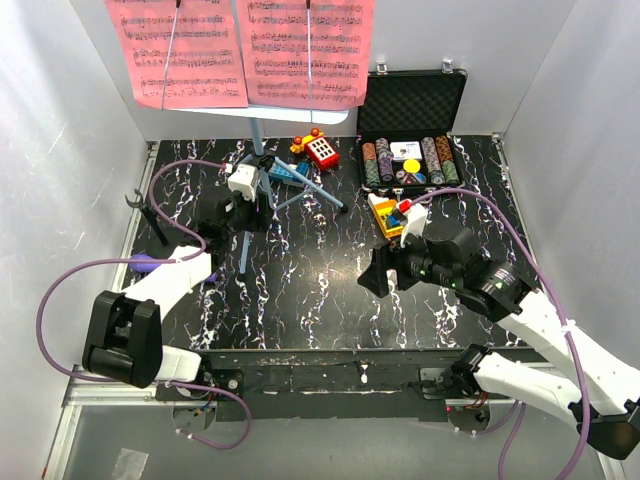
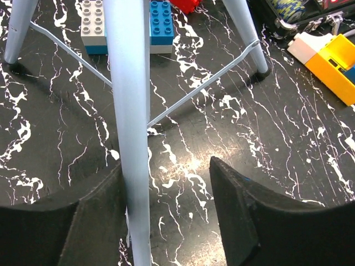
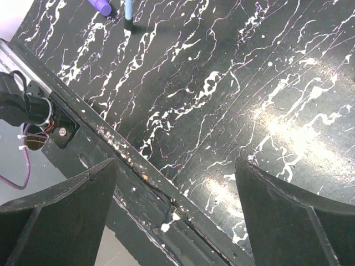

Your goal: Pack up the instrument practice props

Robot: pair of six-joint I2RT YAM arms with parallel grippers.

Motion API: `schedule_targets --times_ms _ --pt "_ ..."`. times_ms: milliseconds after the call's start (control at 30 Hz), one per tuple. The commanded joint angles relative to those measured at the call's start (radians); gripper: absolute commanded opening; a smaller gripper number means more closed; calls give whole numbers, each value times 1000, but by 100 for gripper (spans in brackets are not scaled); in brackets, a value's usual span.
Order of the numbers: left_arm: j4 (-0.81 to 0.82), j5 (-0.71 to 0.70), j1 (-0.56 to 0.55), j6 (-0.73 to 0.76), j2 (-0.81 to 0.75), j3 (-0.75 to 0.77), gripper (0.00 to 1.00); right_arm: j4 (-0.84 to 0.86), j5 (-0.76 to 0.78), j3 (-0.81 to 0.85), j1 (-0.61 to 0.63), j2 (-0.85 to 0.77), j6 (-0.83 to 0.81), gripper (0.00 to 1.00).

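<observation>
Straddling one leg (image 2: 130, 111) of the light-blue music stand (image 1: 258, 128), the left tool (image 2: 166, 166) is sitting released, not clenched. One finger (image 2: 100, 216) is lying against the leg while the other is standing clear of it, with bare desk (image 2: 183, 183) showing in the gap. Thin cross-braces (image 2: 205, 83) are running from that leg to two more legs, whose tops the frame is cutting off. Behind them a grey brick (image 2: 93, 25) and a blue brick (image 2: 161, 25) are lying side by side, partly screened by the leg.

The stand is rising toward the back wall, carrying the pink sheet-music pages (image 1: 190, 50), which the overhead view is cropping at its top edge. Near the left wall the thin black mic stand (image 1: 150, 215) is standing, its base hard to pick out against the dark desk. The left arm is hiding most of the purple microphone (image 1: 143, 266); only the two ends are peeking out.

The right tool (image 3: 176, 163) is hanging spread wide and empty above the middle of the desk, well apart from the stand. Beyond it a poker-chip case (image 1: 410, 100) is resting at the back right, lid raised, with a yellow-and-white toy (image 1: 388, 215) in front. A red-and-yellow toy (image 1: 318, 150) is sitting beside the stand, its details too small to make out.
</observation>
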Motion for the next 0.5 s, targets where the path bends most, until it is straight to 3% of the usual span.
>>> schedule_targets --times_ms 0,133,467 --pt "-7 -42 -24 37 -10 24 52 -9 24 41 -1 -26 -13 94" --pt "-19 -27 -42 61 -26 22 35 -12 27 41 -2 -26 -10 94" --pt "-33 6 -124 48 -65 2 10 -29 53 46 -2 -49 -10 93"
